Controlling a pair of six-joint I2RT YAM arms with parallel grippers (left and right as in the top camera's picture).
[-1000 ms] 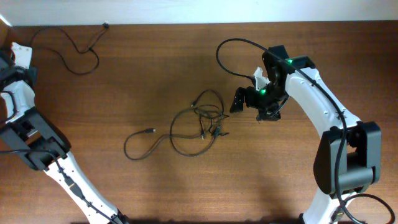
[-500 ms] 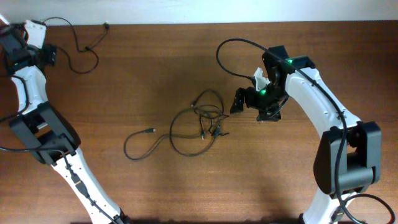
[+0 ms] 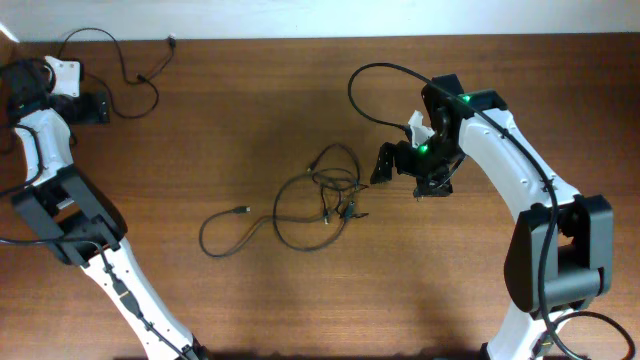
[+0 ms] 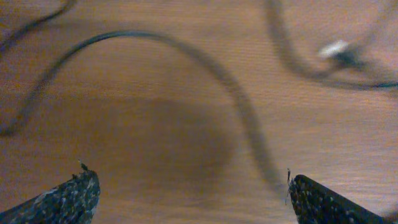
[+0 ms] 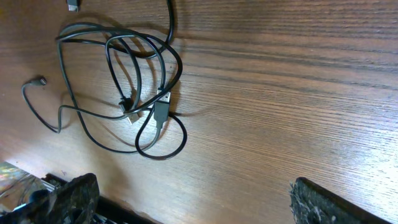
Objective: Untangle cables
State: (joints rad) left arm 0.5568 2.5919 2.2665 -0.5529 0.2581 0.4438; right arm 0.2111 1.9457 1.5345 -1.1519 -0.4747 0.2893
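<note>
A bunch of thin black cables [image 3: 322, 195] lies looped in the middle of the table, with one tail running left to a small plug [image 3: 241, 210]. The right wrist view shows the same tangle [image 5: 134, 81] with silvery plugs at its centre. My right gripper [image 3: 385, 162] hangs open just right of the tangle, with nothing between its fingers [image 5: 74, 193]. A separate cable [image 3: 156, 98] lies at the back left. My left gripper [image 3: 100, 108] stands open beside it. In the blurred left wrist view this cable [image 4: 236, 99] arcs over the wood ahead of the open left gripper [image 4: 189, 190].
The brown wooden table [image 3: 250, 300] ends at a pale back wall [image 3: 300, 15]. The thicker black wire of the right arm [image 3: 365, 85] loops above the table behind the tangle. The left arm's links [image 3: 70, 225] cross the table's left side.
The left arm has swung from the left edge to the back-left corner and its gripper now stands open by the separate cable, whose left end has shifted. The right arm has not moved.
</note>
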